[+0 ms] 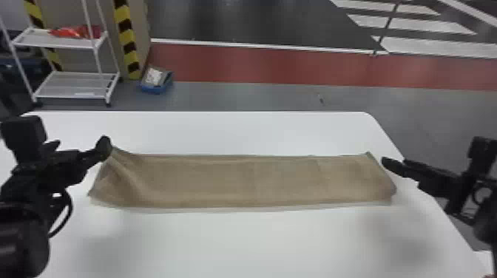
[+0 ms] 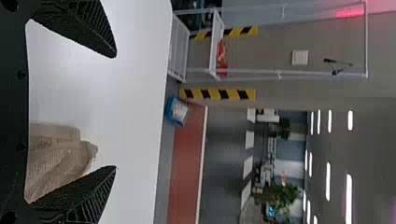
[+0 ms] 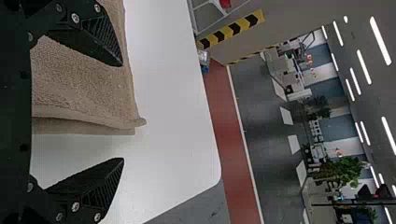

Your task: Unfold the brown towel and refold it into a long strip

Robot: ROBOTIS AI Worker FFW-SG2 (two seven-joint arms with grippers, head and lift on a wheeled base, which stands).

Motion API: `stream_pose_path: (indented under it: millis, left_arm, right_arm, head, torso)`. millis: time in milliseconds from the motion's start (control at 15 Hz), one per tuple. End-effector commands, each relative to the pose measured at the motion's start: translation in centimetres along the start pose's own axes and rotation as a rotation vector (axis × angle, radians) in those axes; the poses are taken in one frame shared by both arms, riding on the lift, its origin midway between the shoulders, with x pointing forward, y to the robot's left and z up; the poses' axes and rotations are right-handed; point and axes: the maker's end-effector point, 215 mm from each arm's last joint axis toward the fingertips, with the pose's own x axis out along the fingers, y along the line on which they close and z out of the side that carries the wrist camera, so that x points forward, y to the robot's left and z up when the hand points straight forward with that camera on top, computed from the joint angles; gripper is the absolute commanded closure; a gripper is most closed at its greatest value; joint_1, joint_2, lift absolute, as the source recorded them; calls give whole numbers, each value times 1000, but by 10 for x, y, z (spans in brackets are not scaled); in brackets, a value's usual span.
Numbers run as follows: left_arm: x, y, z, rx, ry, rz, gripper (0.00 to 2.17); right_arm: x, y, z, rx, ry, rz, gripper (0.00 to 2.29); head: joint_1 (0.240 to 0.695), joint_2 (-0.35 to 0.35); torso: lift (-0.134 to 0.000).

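Left end effector [image 2: 116, 111] and right end effector [image 3: 123, 112] are held wide open near the towel's ends.
Across the middle of the head view, the brown towel [image 1: 229, 181] is laid in a long strip on the tabletop [image 1: 240, 240]; refolding seems nearly done, with the puckered left end to be smoothed.

Large indoor hall, workshop or lab type; which, cannot tell. Grey floor [image 1: 240, 98] with red lane [image 1: 259, 66] edged in white, bold white stripes [image 1: 443, 46] on darker floor beyond. Yellow-black hazard bands [image 1: 127, 40] on upright edges, open white rack [image 1: 70, 85], plain white table [image 1: 240, 244]. Rows of ceiling strip lights [image 3: 380, 41], greenery [image 3: 343, 171] far off.
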Motion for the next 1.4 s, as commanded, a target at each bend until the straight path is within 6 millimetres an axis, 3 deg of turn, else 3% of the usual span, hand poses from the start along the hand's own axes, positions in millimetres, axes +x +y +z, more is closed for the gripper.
stream_pose_path:
  millis: [0, 200, 400, 667, 800, 1133, 1333]
  left_arm:
    - [14, 15, 10, -76, -46, -152, 19]
    - [40, 3, 17, -75, -87, -336, 39]
    - [38, -17, 6, -40, -50, -443, 90]
    - [31, -35, -18, 19, 22, -508, 93]
    - [29, -51, -44, 62, 105, -533, 113]
    - [32, -57, -48, 79, 118, -530, 218]
    - [31, -47, -43, 61, 102, -512, 218]
  right_arm:
    - [0, -3, 1, -26, -27, 9, 194]
    - [3, -4, -5, -36, -28, 10, 194]
    - [12, 3, -10, -43, -14, 14, 194]
    - [15, -1, 0, -41, -25, 9, 194]
    - [15, -1, 1, -42, -27, 9, 194]
    - [15, -2, 6, -50, -34, 10, 194]
    - [13, -7, 6, -59, -37, 3, 194]
  head:
    - [695, -153]
    - [695, -155]
    - [695, -153]
    - [695, -161]
    - [695, -173]
    - [695, -198]
    - [695, -199]
  torso:
    - [-123]
    - [-123]
    - [-123]
    - [-123]
    - [-123]
    - [-123]
    - [-123]
